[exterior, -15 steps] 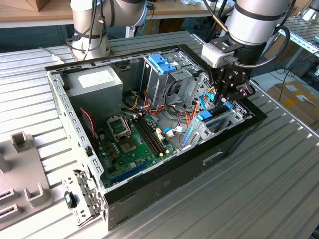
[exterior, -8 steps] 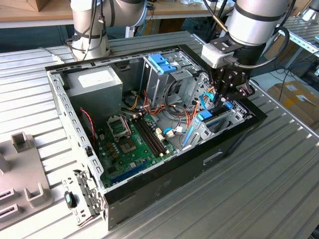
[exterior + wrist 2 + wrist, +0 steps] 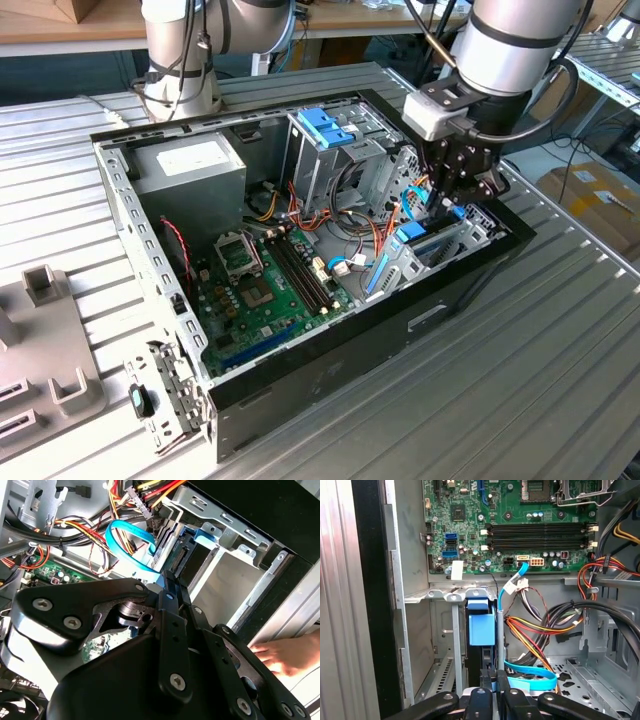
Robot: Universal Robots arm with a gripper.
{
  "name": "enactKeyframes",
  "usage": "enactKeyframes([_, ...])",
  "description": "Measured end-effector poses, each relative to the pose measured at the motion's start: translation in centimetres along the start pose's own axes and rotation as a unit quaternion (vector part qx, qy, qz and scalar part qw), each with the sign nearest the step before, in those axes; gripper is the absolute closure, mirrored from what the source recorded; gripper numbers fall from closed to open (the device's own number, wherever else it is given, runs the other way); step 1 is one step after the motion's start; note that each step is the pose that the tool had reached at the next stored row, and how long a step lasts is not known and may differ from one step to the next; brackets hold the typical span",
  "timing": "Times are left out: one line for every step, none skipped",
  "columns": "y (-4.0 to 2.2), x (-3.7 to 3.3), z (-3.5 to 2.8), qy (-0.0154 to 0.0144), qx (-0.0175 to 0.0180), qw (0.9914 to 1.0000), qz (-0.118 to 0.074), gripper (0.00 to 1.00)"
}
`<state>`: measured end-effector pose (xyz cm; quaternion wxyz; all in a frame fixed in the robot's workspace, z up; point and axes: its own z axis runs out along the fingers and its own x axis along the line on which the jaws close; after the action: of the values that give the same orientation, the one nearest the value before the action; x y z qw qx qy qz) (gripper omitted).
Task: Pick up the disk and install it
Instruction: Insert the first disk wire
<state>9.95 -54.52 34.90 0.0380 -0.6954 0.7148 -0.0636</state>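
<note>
**Item 1: the disk**
- Location: it stands on edge in the metal drive bay, at the exterior view's right end of the open computer case, close to the case's near wall.
- Its light-blue carrier end faces up out of the bay. It looks most of the way down, but I cannot tell whether it is fully seated.
- Handling (judged): the metal body is rigid and dense for its bulk, so it will not bend, but it is sensitive to knocks. The plastic rails are thin and likely to flex.
- Hold (judged): take it by the 2 railed long edges, or press on the carrier end. Avoid the label face and the connector.

**Item 2: gripper**
- Position: it hangs over the disk's upper end, in line with the bay.
- Jaws: the 2 fingers are drawn together with no working gap, and nothing can be made out clamped between them.
- Relation: the tips sit just at the carrier's edge, on the side toward the cables and not centred over it. I cannot tell whether they touch it.

**Item 3: blue flat cable**
- It loops just beside the fingertips, near the disk.

**Item 4: motherboard**
- It lies on the case floor, apart from the bay.

**Item 5: a person's hand**
- It rests outside the case, beyond the bay wall.
</note>
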Motion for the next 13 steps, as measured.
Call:
enactKeyframes([0.08,0.01,0.03,-0.0001,0.0000,1.00000,0.000,0.84])
enactKeyframes([0.13,0.00,0.04,-0.0001,0.0000,1.00000,0.000,0.84])
enactKeyframes([0.13,0.00,0.04,-0.0001,0.0000,1.00000,0.000,0.84])
enactKeyframes([0.13,0.01,0.04,-0.0001,0.0000,1.00000,0.000,0.84])
enactKeyframes([0.13,0.01,0.05,-0.0001,0.0000,1.00000,0.000,0.84])
enactKeyframes([0.14,0.01,0.07,-0.0001,0.0000,1.00000,0.000,0.84])
enactKeyframes([0.14,0.01,0.07,-0.0001,0.0000,1.00000,0.000,0.84])
enactKeyframes([0.14,0.01,0.08,-0.0002,0.0000,1.00000,0.000,0.84])
enactKeyframes([0.14,0.02,0.08,-0.0001,0.0000,1.00000,0.000,0.84])
enactKeyframes([0.14,0.02,0.08,-0.0002,0.0000,1.00000,0.000,0.84])
enactKeyframes([0.14,0.02,0.08,-0.0001,0.0000,1.00000,0.000,0.84])
enactKeyframes([0.12,0.04,0.08,-0.0001,0.0000,1.00000,0.000,0.84])
enactKeyframes([0.12,0.06,0.08,-0.0001,0.0000,1.00000,0.000,0.84])
